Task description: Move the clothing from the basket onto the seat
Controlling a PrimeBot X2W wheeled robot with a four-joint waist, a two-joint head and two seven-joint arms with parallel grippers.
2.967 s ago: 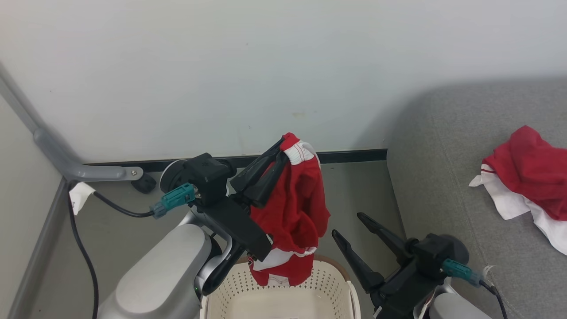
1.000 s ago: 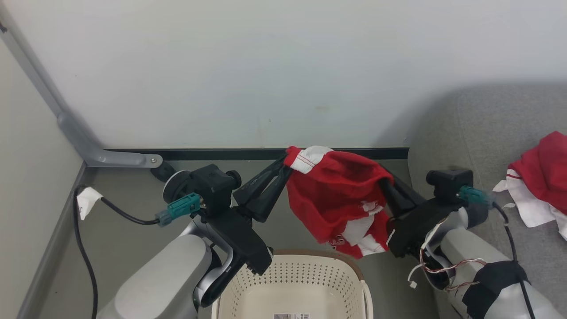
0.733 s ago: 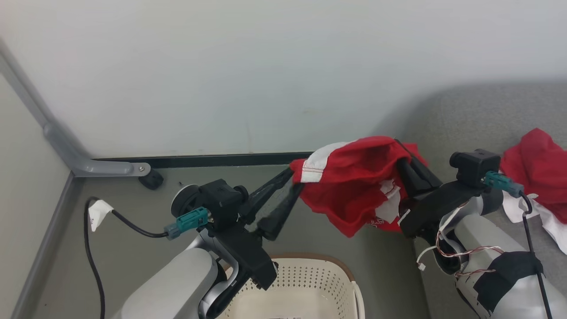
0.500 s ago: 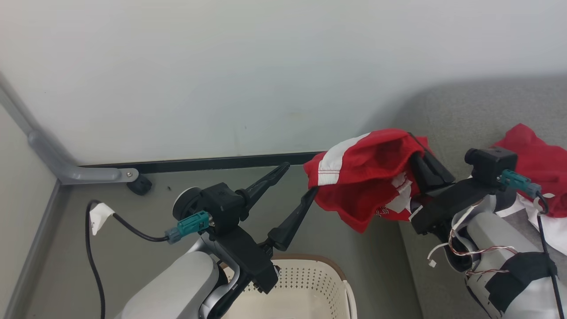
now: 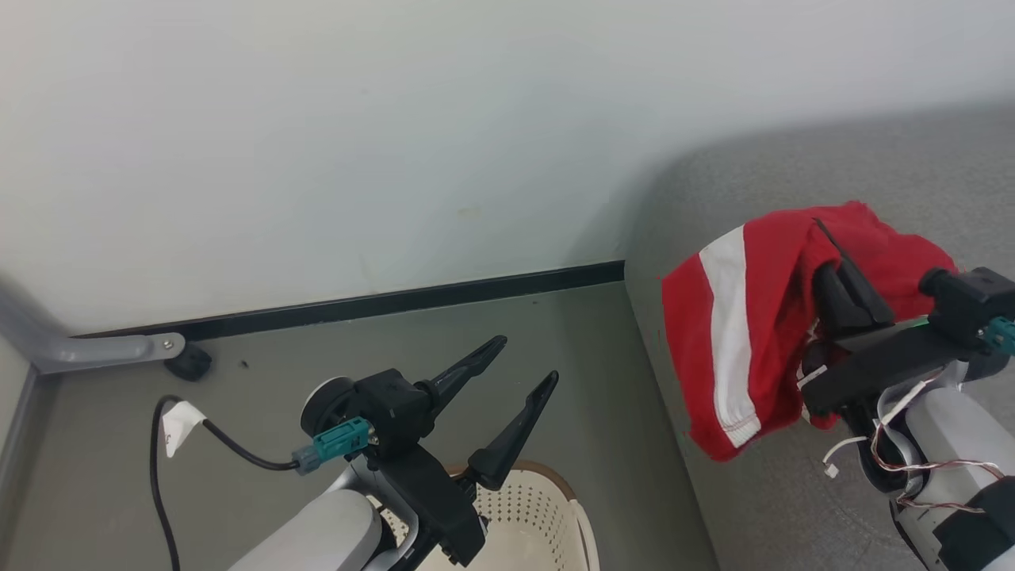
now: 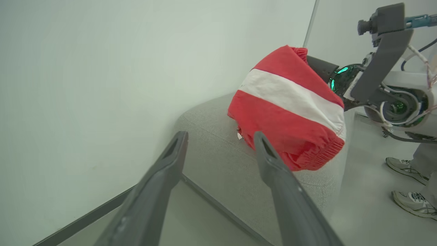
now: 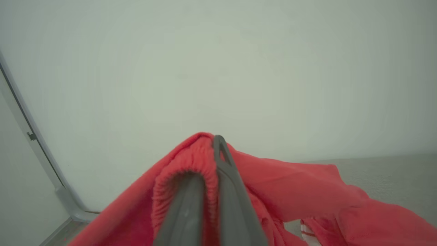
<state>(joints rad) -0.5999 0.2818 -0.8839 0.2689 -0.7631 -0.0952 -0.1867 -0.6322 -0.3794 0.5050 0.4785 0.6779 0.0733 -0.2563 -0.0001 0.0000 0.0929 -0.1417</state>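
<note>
Red clothing (image 5: pixel 698 333) pinched in my right gripper (image 5: pixel 821 234), hanging above the seat (image 5: pixel 753 507).
Soft rumpled fabric, one broad white stripe, gathered hem; grey woven seat, rounded corner. My left gripper (image 5: pixel 526 358) gapes empty, off the seat's end.

Basket (image 5: pixel 539 515) btm half off frame edge; one right gripper (image 5: pixel 825 238) fingertip under clothing (image 5: pixel 737 333); person (image 6: pixel 425 160) above shins off frame.

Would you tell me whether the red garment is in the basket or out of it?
Out. The red garment hangs from the shut right hand at the grey seat edge, apart from the basket.
</note>
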